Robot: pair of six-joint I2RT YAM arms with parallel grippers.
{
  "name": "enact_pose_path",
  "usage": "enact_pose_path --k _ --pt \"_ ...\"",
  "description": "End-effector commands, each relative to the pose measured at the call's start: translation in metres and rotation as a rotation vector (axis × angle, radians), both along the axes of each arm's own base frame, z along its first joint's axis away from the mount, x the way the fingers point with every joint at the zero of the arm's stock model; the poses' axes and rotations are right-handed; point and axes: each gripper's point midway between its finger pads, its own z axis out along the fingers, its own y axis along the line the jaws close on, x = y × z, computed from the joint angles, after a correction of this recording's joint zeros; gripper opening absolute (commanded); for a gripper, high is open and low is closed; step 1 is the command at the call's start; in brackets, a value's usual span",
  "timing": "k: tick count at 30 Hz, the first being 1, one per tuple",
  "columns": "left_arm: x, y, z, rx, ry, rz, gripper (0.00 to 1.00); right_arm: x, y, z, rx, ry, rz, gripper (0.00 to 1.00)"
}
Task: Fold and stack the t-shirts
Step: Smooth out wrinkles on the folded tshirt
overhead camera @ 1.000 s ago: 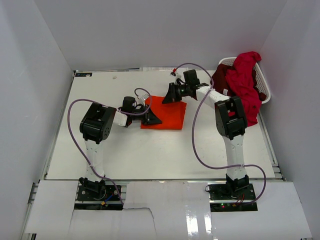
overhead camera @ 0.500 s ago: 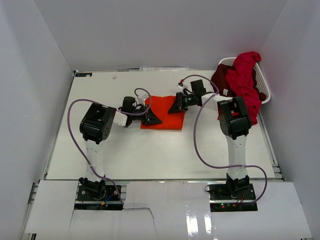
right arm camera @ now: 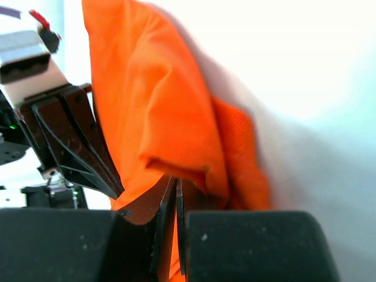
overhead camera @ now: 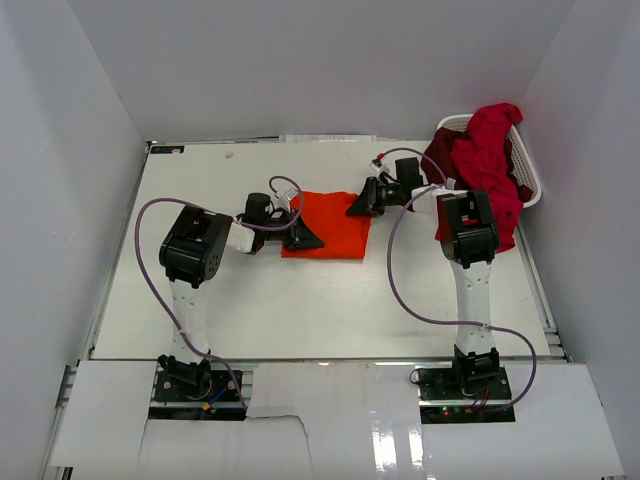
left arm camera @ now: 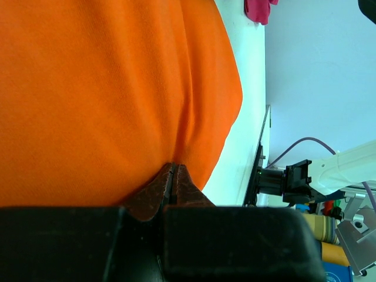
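Observation:
The orange t-shirt [overhead camera: 338, 228] lies folded as a rectangle in the middle of the table [overhead camera: 250, 300]. My left gripper [overhead camera: 308, 240] sits at its near left edge, jaws pressed together with a pinch of the orange t-shirt [left arm camera: 106, 88] at the tips [left arm camera: 173, 167]. My right gripper [overhead camera: 360, 206] is at the shirt's far right corner, shut, with a fold of the orange t-shirt [right arm camera: 153, 106] draped over and between its tips [right arm camera: 176, 180]. A crimson t-shirt [overhead camera: 490, 160] and a dark maroon t-shirt [overhead camera: 438, 155] hang out of the basket.
The white laundry basket [overhead camera: 533, 190] stands at the table's back right corner, close behind the right arm. White walls enclose the table on three sides. The left gripper's dark fingers [right arm camera: 70, 141] show in the right wrist view, across the shirt.
My right gripper has drawn back to the right, from over the shirt's far edge to its far right corner. The left gripper has stayed in place.

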Motion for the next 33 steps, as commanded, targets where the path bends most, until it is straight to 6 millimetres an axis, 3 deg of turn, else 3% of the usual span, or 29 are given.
enact_pose_path --k 1,9,17,19,20,22,23,24,25,26,28,29,33 --pt "-0.022 0.006 -0.034 0.103 0.092 0.002 0.08 0.030 -0.004 0.007 0.017 -0.064 -0.041 0.08" --pt "-0.023 0.007 -0.032 0.103 0.082 -0.001 0.10 0.070 -0.021 0.003 -0.054 -0.123 -0.163 0.08" --pt "-0.025 0.008 -0.031 0.108 0.083 -0.002 0.10 0.111 -0.039 0.036 -0.068 -0.211 -0.251 0.11" --pt "-0.024 0.008 -0.029 0.107 0.078 0.002 0.11 0.108 -0.038 0.043 -0.064 -0.202 -0.232 0.13" --pt "-0.023 0.007 -0.026 0.104 0.072 0.003 0.14 0.109 -0.037 0.055 -0.064 -0.230 -0.216 0.20" --pt "-0.020 0.005 -0.016 0.091 0.056 0.002 0.21 0.098 -0.035 0.059 -0.081 -0.211 -0.192 0.27" --pt "-0.016 0.004 -0.008 0.082 0.045 0.007 0.24 0.095 -0.035 0.077 -0.084 -0.251 -0.184 0.32" --pt "-0.013 0.003 -0.001 0.073 0.033 0.010 0.27 0.085 -0.036 0.072 -0.091 -0.232 -0.179 0.42" --pt "-0.009 0.001 0.008 0.065 0.019 0.015 0.31 0.079 -0.036 0.074 -0.091 -0.223 -0.170 0.46" --pt "-0.003 -0.001 0.027 0.044 -0.014 0.019 0.39 0.074 -0.036 0.085 -0.085 -0.231 -0.166 0.49" --pt "0.003 -0.003 0.048 0.019 -0.045 0.023 0.44 0.057 -0.037 0.080 -0.089 -0.175 -0.149 0.52" --pt "0.010 -0.005 0.069 -0.004 -0.078 0.028 0.48 0.045 -0.037 0.078 -0.095 -0.141 -0.138 0.53" --pt "0.025 -0.004 0.115 -0.053 -0.143 0.045 0.53 0.026 -0.041 0.081 -0.133 -0.111 -0.146 0.58"
